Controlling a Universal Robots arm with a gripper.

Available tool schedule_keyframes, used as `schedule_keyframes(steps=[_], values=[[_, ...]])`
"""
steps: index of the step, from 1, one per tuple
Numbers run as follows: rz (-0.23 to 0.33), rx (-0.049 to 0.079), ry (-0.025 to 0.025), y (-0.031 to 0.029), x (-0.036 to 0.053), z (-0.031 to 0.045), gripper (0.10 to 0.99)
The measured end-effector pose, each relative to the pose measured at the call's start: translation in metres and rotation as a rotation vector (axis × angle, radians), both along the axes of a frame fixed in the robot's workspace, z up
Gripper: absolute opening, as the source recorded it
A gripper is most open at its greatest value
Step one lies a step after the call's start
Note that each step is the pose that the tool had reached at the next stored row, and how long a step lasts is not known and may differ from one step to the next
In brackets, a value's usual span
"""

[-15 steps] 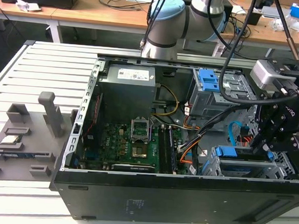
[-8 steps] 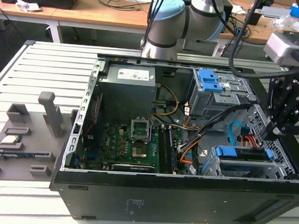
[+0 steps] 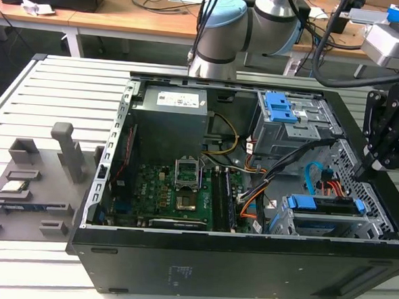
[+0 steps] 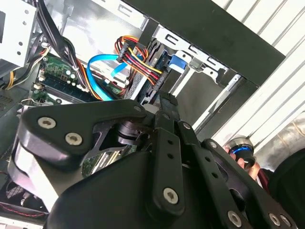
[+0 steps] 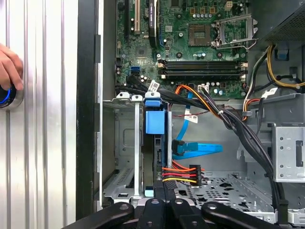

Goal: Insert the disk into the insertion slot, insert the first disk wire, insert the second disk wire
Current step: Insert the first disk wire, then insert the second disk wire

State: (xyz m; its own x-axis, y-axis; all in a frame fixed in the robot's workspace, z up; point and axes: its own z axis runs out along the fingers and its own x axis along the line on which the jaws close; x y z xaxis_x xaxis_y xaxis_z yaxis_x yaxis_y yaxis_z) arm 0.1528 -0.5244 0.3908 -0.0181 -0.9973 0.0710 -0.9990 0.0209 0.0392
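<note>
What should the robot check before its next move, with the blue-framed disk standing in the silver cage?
1. Disk seated in the insertion slot: ok, it stands between the cage walls.
2. Blue wire plugged into the disk: cannot tell.
3. Red-yellow-black wire plugged into the disk: cannot tell.
4. End effector lined up with the disk: ok, it sits right at the disk's edge in the first wrist view.
5. Person's hand out of the way: ok, it rests on a button outside the case.
</note>
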Motion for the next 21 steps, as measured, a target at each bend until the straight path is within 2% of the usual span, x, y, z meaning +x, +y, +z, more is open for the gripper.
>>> schedule_keyframes(steps=[4, 6, 7, 8, 10, 13, 17, 19, 21], values=[[0.0, 0.0, 0.0, 0.0, 0.0, 0.0, 0.114], [0.0, 0.0, 0.0, 0.0, 0.0, 0.0, 0.235], [0.0, 0.001, 0.0, 0.0, 0.0, 0.0, 0.235], [0.0, 0.001, 0.0, 0.0, 0.0, 0.0, 0.302], [0.0, 0.001, 0.0, 0.0002, 0.0, 0.0, 0.302], [0.0, 0.001, 0.0, 0.0052, -0.003, -0.0022, 0.302], [0.0, 0.001, 0.0, 0.0141, -0.0146, -0.0068, 0.302], [0.0, 0.001, 0.0, 0.0153, -0.0282, -0.01, 0.302], [0.0, 0.0, 0.0, 0.0153, -0.0351, -0.0125, 0.302]])
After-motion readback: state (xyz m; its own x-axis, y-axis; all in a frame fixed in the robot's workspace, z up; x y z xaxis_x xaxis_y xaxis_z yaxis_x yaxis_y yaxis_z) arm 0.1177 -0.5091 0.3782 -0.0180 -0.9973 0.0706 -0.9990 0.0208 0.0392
